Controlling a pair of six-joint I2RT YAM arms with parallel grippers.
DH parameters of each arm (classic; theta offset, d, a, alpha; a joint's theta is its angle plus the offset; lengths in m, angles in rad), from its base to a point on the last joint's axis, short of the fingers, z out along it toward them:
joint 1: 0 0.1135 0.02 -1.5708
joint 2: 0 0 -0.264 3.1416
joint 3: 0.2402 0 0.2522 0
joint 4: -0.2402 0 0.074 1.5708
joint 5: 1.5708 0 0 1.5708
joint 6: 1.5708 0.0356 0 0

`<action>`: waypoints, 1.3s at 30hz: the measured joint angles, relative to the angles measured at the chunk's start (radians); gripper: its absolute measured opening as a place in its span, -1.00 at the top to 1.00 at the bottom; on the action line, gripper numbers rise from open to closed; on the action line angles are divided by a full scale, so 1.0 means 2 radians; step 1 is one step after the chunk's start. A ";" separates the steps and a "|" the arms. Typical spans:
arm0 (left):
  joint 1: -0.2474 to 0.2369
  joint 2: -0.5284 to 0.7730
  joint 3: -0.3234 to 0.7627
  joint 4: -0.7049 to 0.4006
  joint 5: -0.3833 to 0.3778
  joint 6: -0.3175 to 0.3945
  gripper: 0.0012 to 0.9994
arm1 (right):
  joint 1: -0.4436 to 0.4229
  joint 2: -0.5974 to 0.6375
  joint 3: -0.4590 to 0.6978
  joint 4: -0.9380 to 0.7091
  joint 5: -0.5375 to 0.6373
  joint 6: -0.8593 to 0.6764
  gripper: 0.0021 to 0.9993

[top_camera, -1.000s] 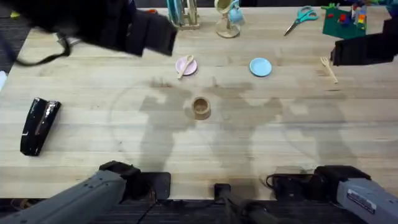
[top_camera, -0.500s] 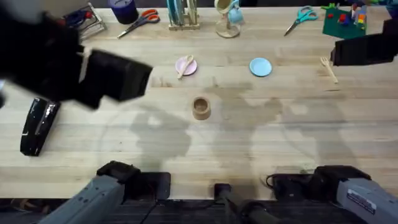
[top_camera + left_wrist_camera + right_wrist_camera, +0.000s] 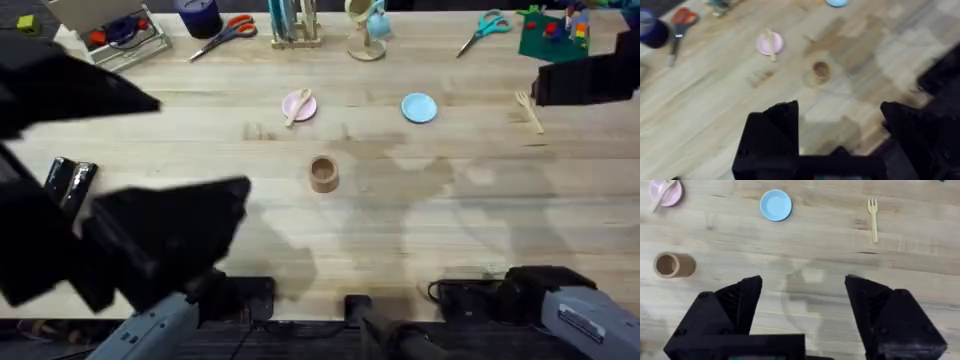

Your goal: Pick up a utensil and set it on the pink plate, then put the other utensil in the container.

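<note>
Since the spoon (image 3: pixel 297 105) is already laid on the pink plate (image 3: pixel 299 104), the fork (image 3: pixel 527 110) is left on the bench far right, handle pointing near-right, nearest the right hand (image 3: pixel 803 317), fingers held apart; left hand (image 3: pixel 840 132) likewise spread.

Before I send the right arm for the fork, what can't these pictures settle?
- Stapler: overhead, partly hidden behind the blurred left arm.
- Fork tines: overhead, too small to make out; clearer in the right wrist view.
- Container inside: right wrist view shows it side-on, bottom unseen.
- Spoon on pink plate: left wrist view, blurred.
</note>
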 joint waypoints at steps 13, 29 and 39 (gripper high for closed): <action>0.000 0.001 -0.038 -0.048 0.075 0.053 -0.99 | 0.000 0.000 0.000 0.000 0.000 0.000 -0.99; 0.000 0.001 -0.038 -0.038 0.075 0.063 -0.99 | -0.049 0.019 0.001 -0.014 0.000 -0.025 -0.99; 0.000 0.000 -0.038 -0.038 0.075 0.064 -0.99 | -0.140 0.095 0.001 0.004 0.000 -0.118 -0.99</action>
